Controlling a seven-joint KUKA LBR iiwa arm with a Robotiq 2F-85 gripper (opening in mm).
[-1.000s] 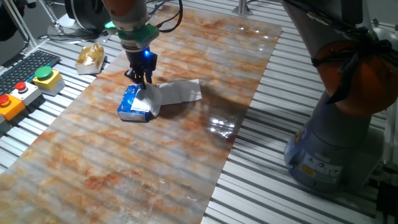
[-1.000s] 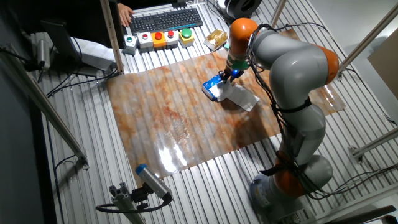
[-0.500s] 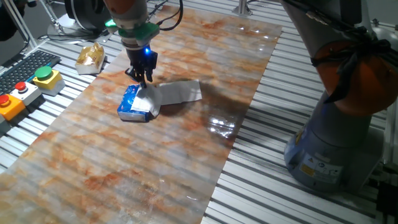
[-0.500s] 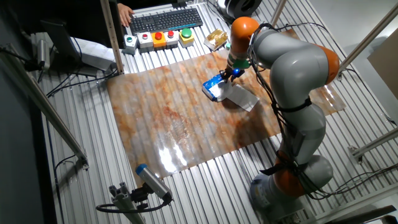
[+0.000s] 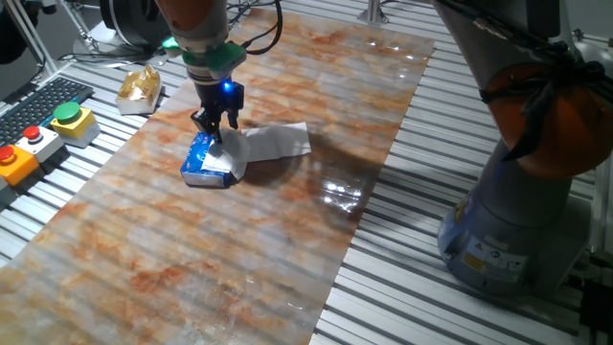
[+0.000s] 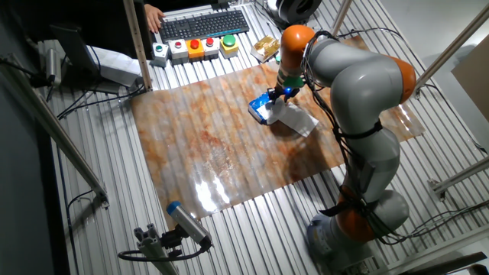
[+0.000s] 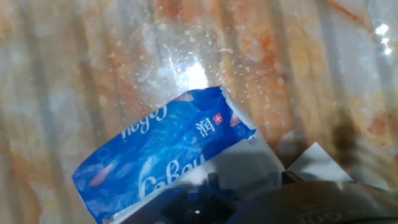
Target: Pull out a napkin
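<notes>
One crumpled gold foil wrapper (image 5: pixel 140 88) lies at the far left on the ribbed metal table (image 5: pixel 431 287). One glossy blue tissue packet (image 5: pixel 207 161) rests on the marbled mat (image 5: pixel 287 220); the gripper (image 5: pixel 215 130) hovers above it with fingers parted, holding nothing. One thin, creased white napkin (image 5: pixel 273 142) lies flat, extending rightward from the packet.

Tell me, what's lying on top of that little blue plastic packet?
A white paper napkin drapes off the blue plastic packet; the gripper hovers above. The packet's opening is hidden.
</notes>
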